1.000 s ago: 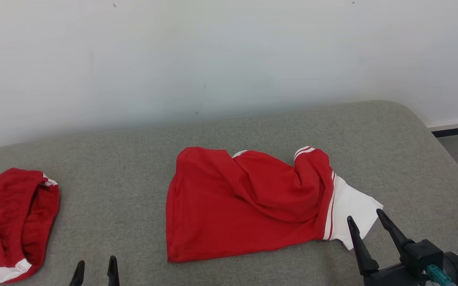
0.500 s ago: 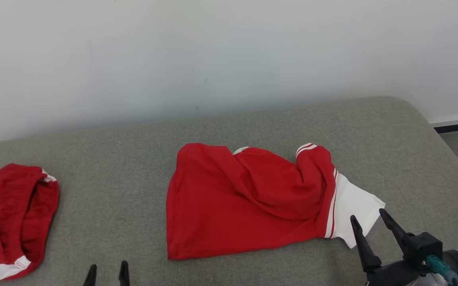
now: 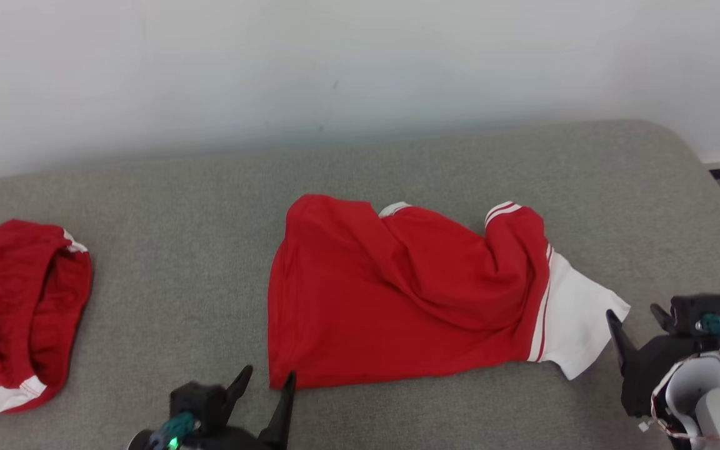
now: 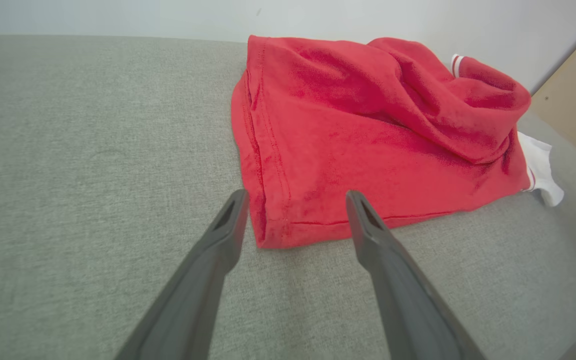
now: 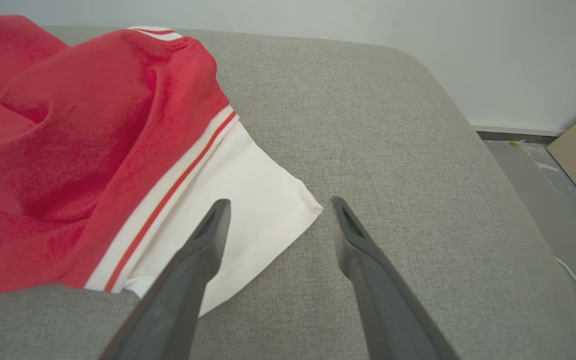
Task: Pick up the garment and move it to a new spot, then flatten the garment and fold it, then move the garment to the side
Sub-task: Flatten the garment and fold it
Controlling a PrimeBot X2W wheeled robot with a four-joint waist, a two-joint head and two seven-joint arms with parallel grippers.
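Between left pincer [image 3: 269, 374] and right pincer [image 3: 632, 310], garment [image 3: 397, 294]

The left gripper [image 3: 269, 375] sits low, just by the near left corner of the red garment [image 3: 397, 294]. Its two dark jaws are spread wide and point at that corner. They hold nothing. The right gripper [image 3: 632, 310] is just beside the garment's white end, jaws wide apart and empty too. Its pale forearm [image 3: 704, 387] shows behind it.
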